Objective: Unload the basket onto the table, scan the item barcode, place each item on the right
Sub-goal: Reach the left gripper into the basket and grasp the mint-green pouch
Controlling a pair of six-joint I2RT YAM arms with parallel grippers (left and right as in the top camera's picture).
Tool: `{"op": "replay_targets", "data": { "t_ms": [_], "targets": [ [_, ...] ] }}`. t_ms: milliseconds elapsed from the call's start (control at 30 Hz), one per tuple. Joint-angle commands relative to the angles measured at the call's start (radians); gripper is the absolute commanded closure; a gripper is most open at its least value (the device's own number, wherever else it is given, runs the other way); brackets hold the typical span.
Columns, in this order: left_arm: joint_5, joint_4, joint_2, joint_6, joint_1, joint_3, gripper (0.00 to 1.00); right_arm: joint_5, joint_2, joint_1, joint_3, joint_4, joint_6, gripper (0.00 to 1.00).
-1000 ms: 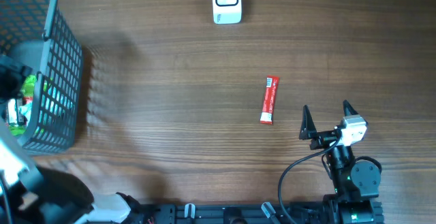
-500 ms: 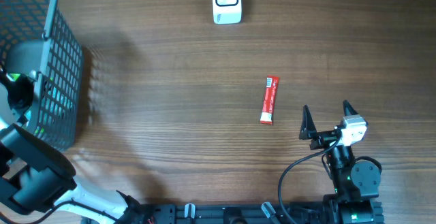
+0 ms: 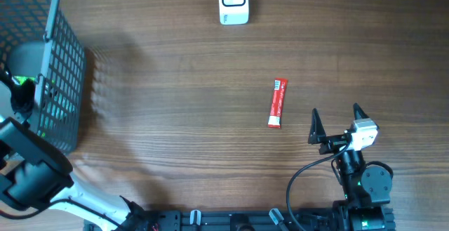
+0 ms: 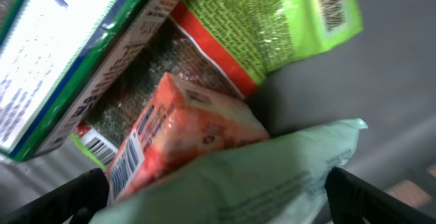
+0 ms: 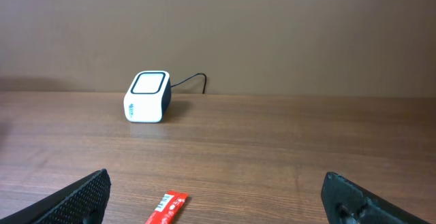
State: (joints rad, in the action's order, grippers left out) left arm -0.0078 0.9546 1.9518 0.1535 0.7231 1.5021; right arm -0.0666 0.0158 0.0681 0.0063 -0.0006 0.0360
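Wooden table, as I see it: scanner at far edge; red sachet flat mid-table. Right gripper near it, jaws wide, empty. Left gripper inside basket, spread open over pale green pouch and orange packet.

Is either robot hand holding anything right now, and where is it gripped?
Nothing. The right gripper is open and empty; the left gripper, inside the basket, stands open astride a pale green pouch, not clamped on it.
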Motion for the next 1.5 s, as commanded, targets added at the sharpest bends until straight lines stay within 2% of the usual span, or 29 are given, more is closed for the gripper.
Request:
{"op": "replay_targets", "data": {
  "t_ms": [0, 133, 167, 333, 400, 433, 533, 833, 1033, 1200, 1333, 1467],
  "targets": [
    [-0.012, -0.007, 0.040, -0.019, 0.008, -0.006, 0.00, 0.006, -0.002, -0.004, -0.001, 0.002, -0.010, 0.00],
    [-0.012, -0.013, 0.051, -0.012, 0.008, -0.006, 0.00, 0.006, -0.002, -0.004, -0.001, 0.002, -0.010, 0.00],
    [-0.007, -0.013, 0.051, -0.011, 0.008, -0.006, 0.03, 0.006, -0.002, -0.004, -0.001, 0.002, -0.010, 0.00],
    [0.018, -0.012, 0.051, -0.011, 0.008, -0.006, 0.37, 0.006, -0.002, -0.004, -0.001, 0.002, -0.010, 0.00],
    [0.018, -0.012, 0.051, -0.011, 0.008, -0.006, 0.66, 0.006, -0.002, -0.004, -0.001, 0.002, -0.010, 0.00],
    [0.018, -0.012, 0.050, -0.011, 0.008, -0.006, 0.69, 0.006, -0.002, -0.004, -0.001, 0.002, -0.009, 0.00],
    [0.018, -0.012, 0.041, -0.011, 0.008, 0.000, 0.71, 0.006, -0.002, -0.004, -0.001, 0.002, -0.010, 0.00],
    [0.018, 0.021, -0.073, 0.021, 0.008, 0.066, 0.68, 0.006, -0.002, -0.004, -0.001, 0.002, -0.010, 0.00],
    [0.018, 0.014, -0.211, 0.072, 0.008, 0.111, 0.69, 0.006, -0.002, -0.004, -0.001, 0.002, -0.010, 0.00],
    [0.030, 0.012, -0.375, 0.161, 0.008, 0.171, 0.70, 0.006, -0.002, -0.004, -0.001, 0.002, -0.010, 0.00],
    [0.163, -0.013, -0.512, 0.177, 0.008, 0.180, 0.70, 0.006, -0.002, -0.004, -0.001, 0.002, -0.010, 0.00],
    [0.428, -0.010, -0.682, 0.203, 0.001, 0.179, 0.68, 0.006, -0.002, -0.004, -0.001, 0.002, -0.010, 0.00]
  ]
}}
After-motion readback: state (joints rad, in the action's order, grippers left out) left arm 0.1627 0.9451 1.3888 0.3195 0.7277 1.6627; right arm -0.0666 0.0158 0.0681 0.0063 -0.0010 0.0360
